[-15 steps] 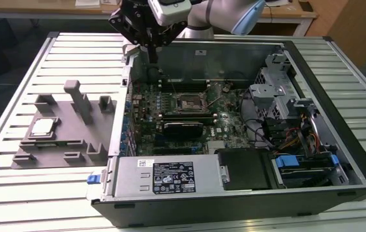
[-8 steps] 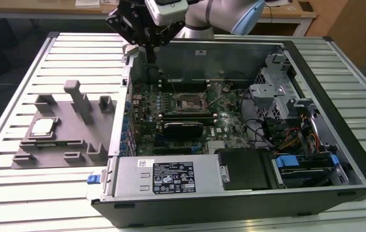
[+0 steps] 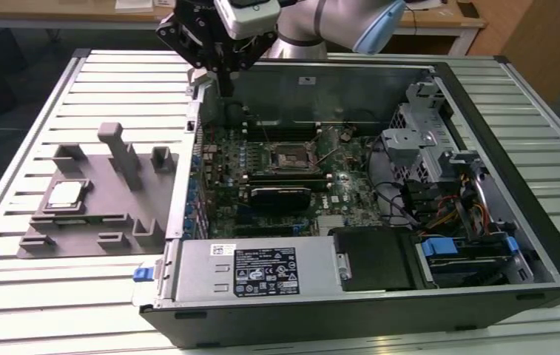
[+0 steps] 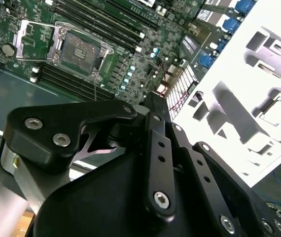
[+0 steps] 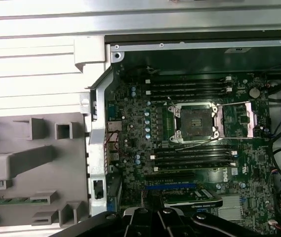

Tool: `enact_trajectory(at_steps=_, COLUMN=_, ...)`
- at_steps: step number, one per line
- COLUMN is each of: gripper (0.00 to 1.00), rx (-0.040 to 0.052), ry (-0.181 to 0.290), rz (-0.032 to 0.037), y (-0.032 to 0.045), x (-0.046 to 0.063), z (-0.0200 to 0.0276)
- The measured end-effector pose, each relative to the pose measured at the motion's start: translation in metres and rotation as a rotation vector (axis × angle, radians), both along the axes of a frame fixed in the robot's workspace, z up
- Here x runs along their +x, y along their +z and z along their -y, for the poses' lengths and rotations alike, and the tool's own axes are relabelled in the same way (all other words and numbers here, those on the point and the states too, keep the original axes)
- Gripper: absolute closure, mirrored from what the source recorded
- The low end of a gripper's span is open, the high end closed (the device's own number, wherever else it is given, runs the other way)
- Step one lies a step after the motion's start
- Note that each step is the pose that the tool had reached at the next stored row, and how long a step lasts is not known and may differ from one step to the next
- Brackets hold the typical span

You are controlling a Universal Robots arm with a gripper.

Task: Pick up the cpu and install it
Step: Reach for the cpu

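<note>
Closest to the wrist cameras, the gripper (image 3: 227, 89) has its fingers (image 4: 156, 148) pressed together on nothing, above the far corner of the computer case (image 3: 359, 318) on the exterior view's left. The cpu (image 3: 66, 194) lies flat in the grey fixture (image 3: 52, 240), further left and well apart from the open socket (image 3: 290, 157). It is probably light, rigid, slick-topped and fragile underneath, so the opposite thin edges look the safest hold.

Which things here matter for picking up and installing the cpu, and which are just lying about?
For the job:
cpu, lying on the grey fixture
socket, its bracket flipped open
gripper, over the case, near the wall beside the fixture

Just there:
power supply box
expansion card
drive cables
</note>
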State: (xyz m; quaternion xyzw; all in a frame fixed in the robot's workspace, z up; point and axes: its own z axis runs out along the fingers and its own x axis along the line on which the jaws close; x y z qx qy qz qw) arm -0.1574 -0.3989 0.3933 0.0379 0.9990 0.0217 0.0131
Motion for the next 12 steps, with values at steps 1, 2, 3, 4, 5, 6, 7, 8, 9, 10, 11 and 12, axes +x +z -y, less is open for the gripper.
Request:
enact_trajectory(at_steps=1, gripper=0.89, rx=0.0001, ry=0.000, rz=0.0001, y=0.0000, x=-0.001, z=0.0000)
enact_trajectory(at_steps=2, gripper=0.89, rx=0.0000, ry=0.000, rz=0.0000, y=0.0000, x=-0.002, z=0.0000)
enact_trajectory(at_steps=3, gripper=0.89, rx=0.0001, ry=0.000, rz=0.0001, y=0.0000, x=-0.002, z=0.0000)
enact_trajectory(at_steps=4, gripper=0.89, rx=0.0000, ry=0.000, rz=0.0001, y=0.0000, x=-0.003, z=0.0000)
enact_trajectory(at_steps=5, gripper=0.89, rx=-0.0001, ry=0.000, rz=0.0000, y=0.0000, x=-0.004, z=0.0000)
enact_trajectory(at_steps=6, gripper=0.89, rx=0.0000, ry=0.000, rz=0.0000, y=0.0000, x=-0.005, z=0.0000)
enact_trajectory(at_steps=7, gripper=0.89, rx=0.0001, ry=0.000, rz=0.0001, y=0.0000, x=-0.006, z=0.0000)
enact_trajectory(at_steps=8, gripper=0.89, rx=0.0000, ry=0.000, rz=0.0000, y=0.0000, x=-0.007, z=0.0000)
enact_trajectory(at_steps=9, gripper=0.89, rx=0.0000, ry=0.000, rz=0.0000, y=0.0000, x=-0.008, z=0.0000)
enact_trajectory(at_steps=10, gripper=0.89, rx=0.0000, ry=0.000, rz=0.0001, y=0.0000, x=-0.009, z=0.0000)
enact_trajectory(at_steps=11, gripper=0.89, rx=0.0000, ry=0.000, rz=0.0000, y=0.0000, x=-0.011, z=0.0000)
enact_trajectory(at_steps=12, gripper=0.89, rx=0.0000, ry=0.000, rz=0.0000, y=0.0000, x=-0.012, z=0.0000)
